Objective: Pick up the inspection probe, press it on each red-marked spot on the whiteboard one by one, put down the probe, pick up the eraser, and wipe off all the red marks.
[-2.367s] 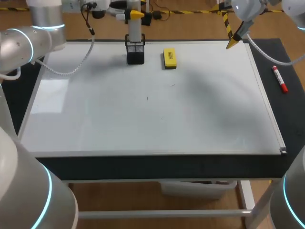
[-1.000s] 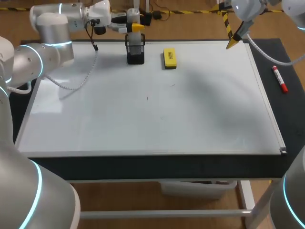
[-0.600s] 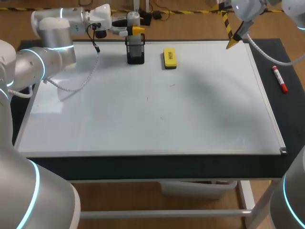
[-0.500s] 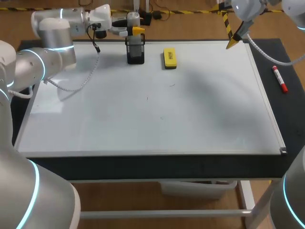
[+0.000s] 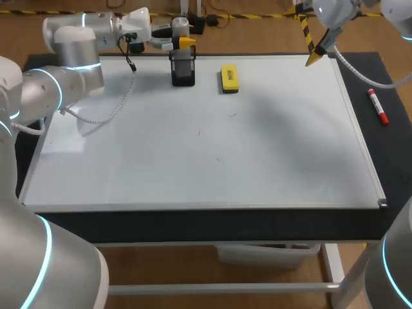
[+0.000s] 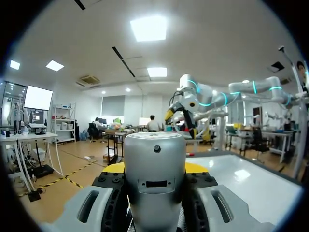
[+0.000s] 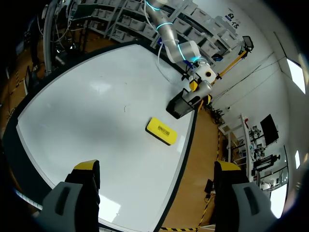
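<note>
Glossy whiteboard point(image 5: 193, 167), smooth silvery probe point(image 6: 154, 183), matt yellow eraser point(image 5: 229, 77), black mesh holder point(image 5: 183, 72).

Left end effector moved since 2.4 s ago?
Yes. Left end effector, shut on the grey cylindrical probe, sits lower, nearer the black mesh holder.

A red marker point(image 5: 378, 106) lies on the dark mat point(image 5: 393, 154), far from the black holder point(image 5: 183, 74).
</note>
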`<action>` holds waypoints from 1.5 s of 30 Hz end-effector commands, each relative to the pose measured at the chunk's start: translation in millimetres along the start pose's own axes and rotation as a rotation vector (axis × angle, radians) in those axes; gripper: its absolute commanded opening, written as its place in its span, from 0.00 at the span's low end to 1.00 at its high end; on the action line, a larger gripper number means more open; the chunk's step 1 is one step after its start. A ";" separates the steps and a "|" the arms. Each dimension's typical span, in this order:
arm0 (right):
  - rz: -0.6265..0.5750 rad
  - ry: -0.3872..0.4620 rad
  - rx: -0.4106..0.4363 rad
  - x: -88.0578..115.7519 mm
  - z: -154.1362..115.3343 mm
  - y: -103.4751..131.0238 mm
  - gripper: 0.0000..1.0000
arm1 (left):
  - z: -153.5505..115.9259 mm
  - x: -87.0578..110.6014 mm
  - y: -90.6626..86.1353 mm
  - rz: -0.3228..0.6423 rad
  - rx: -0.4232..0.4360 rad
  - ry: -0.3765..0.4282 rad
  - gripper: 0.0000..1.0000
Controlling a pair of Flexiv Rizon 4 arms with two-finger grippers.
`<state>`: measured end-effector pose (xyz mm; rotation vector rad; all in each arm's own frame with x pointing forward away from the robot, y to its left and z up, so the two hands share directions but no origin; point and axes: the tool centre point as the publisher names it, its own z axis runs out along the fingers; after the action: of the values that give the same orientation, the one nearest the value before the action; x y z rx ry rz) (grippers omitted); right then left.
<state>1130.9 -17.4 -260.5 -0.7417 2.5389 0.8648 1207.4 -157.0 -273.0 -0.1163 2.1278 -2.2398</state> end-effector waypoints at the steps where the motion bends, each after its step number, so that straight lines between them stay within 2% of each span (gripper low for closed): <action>1: -0.002 0.004 0.002 -0.4 -0.8 0.0 1.00 | 1.0 -8.7 4.7 -0.001 0.004 0.451 0.14; 2: -0.002 0.004 0.002 -0.4 -0.8 0.0 1.00 | 1.2 -8.4 4.5 0.000 0.003 0.454 0.43; 3: -0.002 0.004 0.002 -0.4 -0.8 0.0 1.00 | 1.5 -7.7 3.9 0.002 0.002 0.459 0.58; 4: -0.002 0.004 0.002 -0.4 -0.8 0.0 1.00 | 1.7 -7.1 3.3 0.003 0.001 0.461 0.87; 5: -0.002 0.004 0.002 -0.4 -0.8 0.0 1.00 | 1.8 -6.6 2.9 0.004 0.000 0.462 1.00; 17: -0.002 0.004 0.002 -0.4 -0.8 0.0 1.00 | -1.0 -3.3 -3.2 0.013 -0.016 0.465 1.00; 32: -0.002 0.004 0.002 -0.4 -0.8 0.0 1.00 | -10.5 0.0 -16.6 0.036 -0.061 0.590 1.00; 45: -0.002 0.004 0.002 -0.4 -0.8 0.0 1.00 | -32.3 11.9 -26.3 0.041 -0.092 0.600 1.00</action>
<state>1130.9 -17.4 -260.5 -0.7417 2.5389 0.8648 1190.0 -132.2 -250.5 0.0575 2.2288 -2.1812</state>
